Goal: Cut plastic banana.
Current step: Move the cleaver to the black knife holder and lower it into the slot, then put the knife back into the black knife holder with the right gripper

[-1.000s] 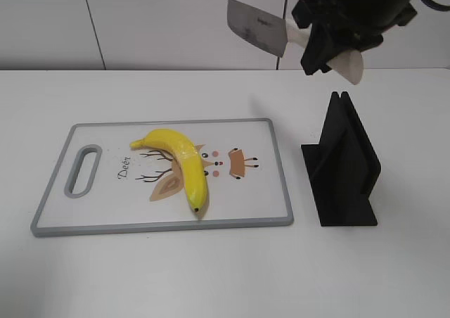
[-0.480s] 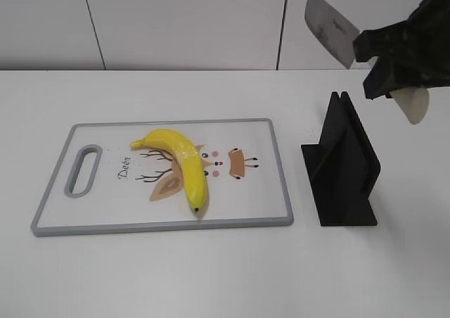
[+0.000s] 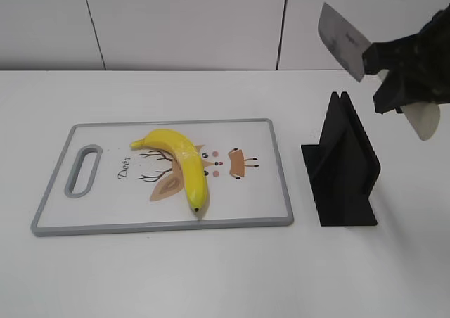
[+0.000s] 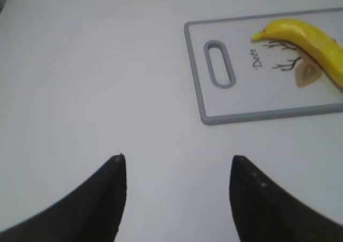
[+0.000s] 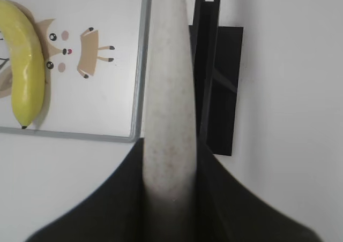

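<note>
The yellow plastic banana [image 3: 181,162] lies whole on the grey-rimmed cutting board [image 3: 281,184], its dark tip toward the front. It also shows in the left wrist view [image 4: 305,36] and the right wrist view [image 5: 24,76]. My right gripper [image 3: 394,72] is shut on the knife's cream handle [image 5: 169,108] and holds the knife [image 3: 341,40] in the air above the black knife stand [image 3: 344,167], blade pointing up and left. My left gripper [image 4: 177,159] is open and empty over bare table, left of the board; it is out of the exterior view.
The black slotted knife stand [image 5: 217,87] stands right of the board [image 5: 136,92]. The board has a handle slot [image 3: 83,169] at its left end and a deer drawing. A white tiled wall runs behind the table.
My right gripper has carried the knife from above the board's far right corner to the right, over the knife stand, and a little lower. The banana has not moved.
</note>
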You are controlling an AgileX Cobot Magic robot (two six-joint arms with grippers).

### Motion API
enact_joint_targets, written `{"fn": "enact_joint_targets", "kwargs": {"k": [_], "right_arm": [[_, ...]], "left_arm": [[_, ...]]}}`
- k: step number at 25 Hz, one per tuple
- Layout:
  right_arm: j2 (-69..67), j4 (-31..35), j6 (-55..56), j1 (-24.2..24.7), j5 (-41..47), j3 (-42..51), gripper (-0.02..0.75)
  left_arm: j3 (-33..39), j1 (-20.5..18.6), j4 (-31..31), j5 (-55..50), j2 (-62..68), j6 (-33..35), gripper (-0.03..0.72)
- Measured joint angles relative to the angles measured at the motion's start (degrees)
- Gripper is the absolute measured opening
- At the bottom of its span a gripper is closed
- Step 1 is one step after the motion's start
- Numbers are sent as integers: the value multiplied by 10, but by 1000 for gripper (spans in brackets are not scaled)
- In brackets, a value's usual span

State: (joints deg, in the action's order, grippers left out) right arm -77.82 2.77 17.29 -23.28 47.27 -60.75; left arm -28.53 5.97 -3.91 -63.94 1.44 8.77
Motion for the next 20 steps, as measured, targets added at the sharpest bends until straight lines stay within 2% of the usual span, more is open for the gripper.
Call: {"fn": "enact_joint_targets", "kwargs": {"k": [6, 20], "right_arm": [[0, -36, 39, 0, -13, 48, 168], [-18, -33, 49, -1, -85, 134, 168]], "left_arm": [[5, 0, 4, 11, -17, 0, 569], [5, 0, 4, 15, -17, 0, 570]]}}
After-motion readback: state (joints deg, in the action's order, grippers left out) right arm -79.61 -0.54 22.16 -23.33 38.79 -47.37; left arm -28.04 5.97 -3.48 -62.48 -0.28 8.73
